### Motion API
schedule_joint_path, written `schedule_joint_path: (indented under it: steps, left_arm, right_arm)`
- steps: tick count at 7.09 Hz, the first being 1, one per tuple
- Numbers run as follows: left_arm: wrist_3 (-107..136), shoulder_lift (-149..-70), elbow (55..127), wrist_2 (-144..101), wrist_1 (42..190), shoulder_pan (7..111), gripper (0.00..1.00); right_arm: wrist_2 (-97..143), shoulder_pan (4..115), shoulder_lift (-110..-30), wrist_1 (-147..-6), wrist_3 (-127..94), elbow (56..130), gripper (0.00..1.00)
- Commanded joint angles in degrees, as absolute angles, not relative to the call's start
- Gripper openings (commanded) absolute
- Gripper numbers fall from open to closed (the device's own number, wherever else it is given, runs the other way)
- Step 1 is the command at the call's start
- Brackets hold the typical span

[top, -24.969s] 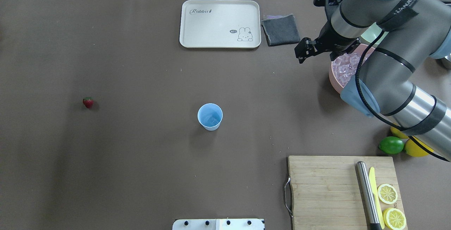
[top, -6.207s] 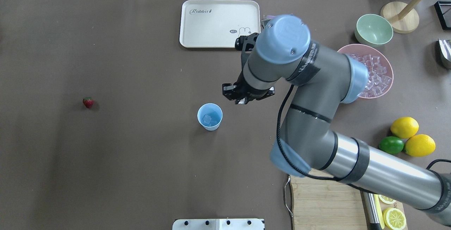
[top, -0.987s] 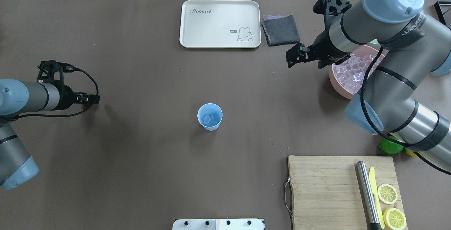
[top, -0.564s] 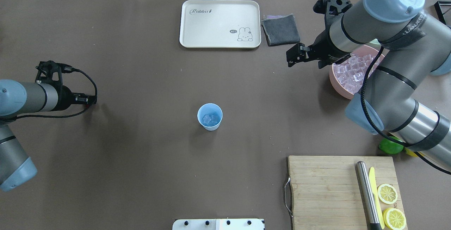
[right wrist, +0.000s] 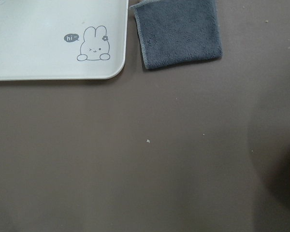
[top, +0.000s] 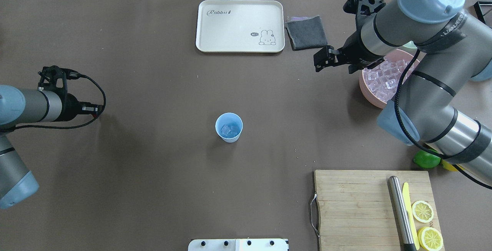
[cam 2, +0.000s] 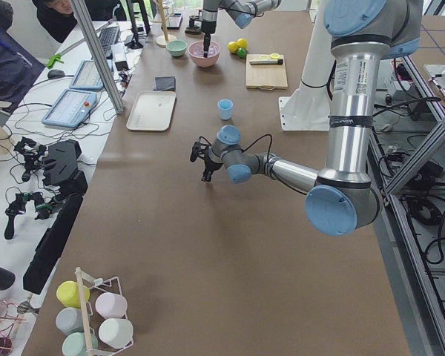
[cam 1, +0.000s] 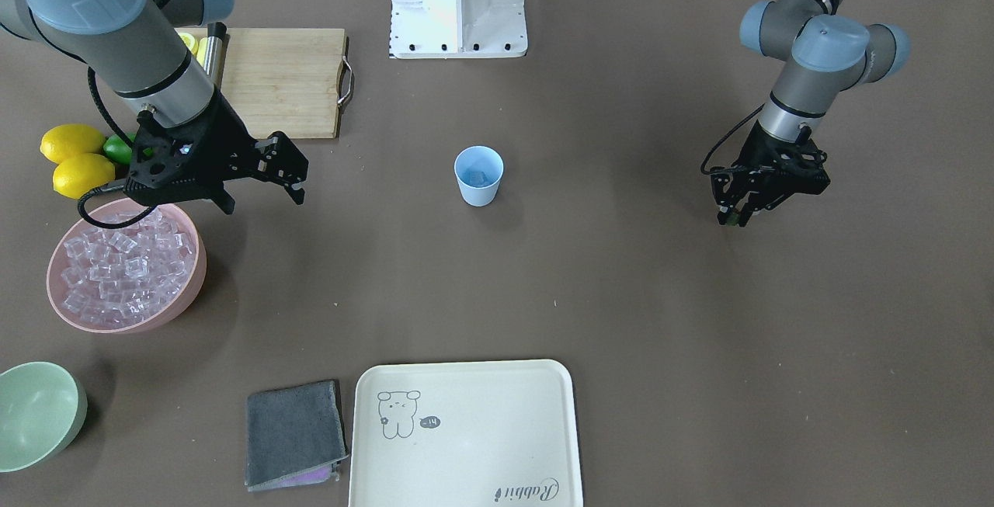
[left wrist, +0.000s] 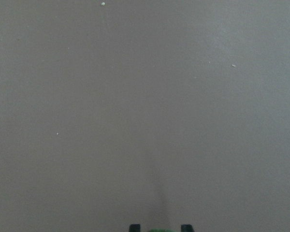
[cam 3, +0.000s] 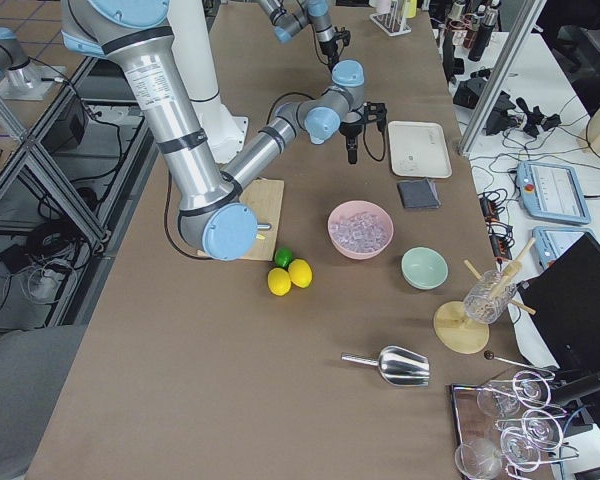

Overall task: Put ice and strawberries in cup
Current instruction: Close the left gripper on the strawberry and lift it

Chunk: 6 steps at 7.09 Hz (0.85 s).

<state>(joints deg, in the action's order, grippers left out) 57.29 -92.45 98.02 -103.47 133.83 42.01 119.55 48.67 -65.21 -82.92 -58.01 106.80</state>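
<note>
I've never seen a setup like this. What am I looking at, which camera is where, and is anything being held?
This is a robot with two arms at a brown table, each ending in a two-finger gripper. Two cameras look down on the table, one from behind the robot and one facing it. Two more look along the table from its ends, and one sits on each wrist.

Mid-table stands a light blue cup with a few ice cubes inside. A pink bowl holds many more. The right gripper hangs open and empty beside it. The left gripper seems shut on the tiny strawberry: its wrist camera shows the green top between the fingertips.

Also there: a tray, grey cloth, cutting board, lemons, green bowl.
</note>
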Motion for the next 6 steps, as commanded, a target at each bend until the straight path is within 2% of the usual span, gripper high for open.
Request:
schedule_joint_path:
  steps: [1, 4, 6]
  left_arm:
    - [56.0, -94.55, 102.47, -118.65, 129.67, 54.93, 0.0]
    - [67.86, -108.67, 104.94, -117.62, 118.15, 53.81, 0.0]
    - [77.22, -118.5, 105.3, -108.32, 110.71, 42.68, 0.0]
  right_arm:
    - [119.53, 48.78, -65.21, -82.97, -58.01, 106.79, 0.99]
    - [119.44, 48.78, -65.39, -82.62, -58.1, 107.14, 1.0]
    - [119.36, 48.78, -65.22, -82.62, -59.06, 107.4, 0.99]
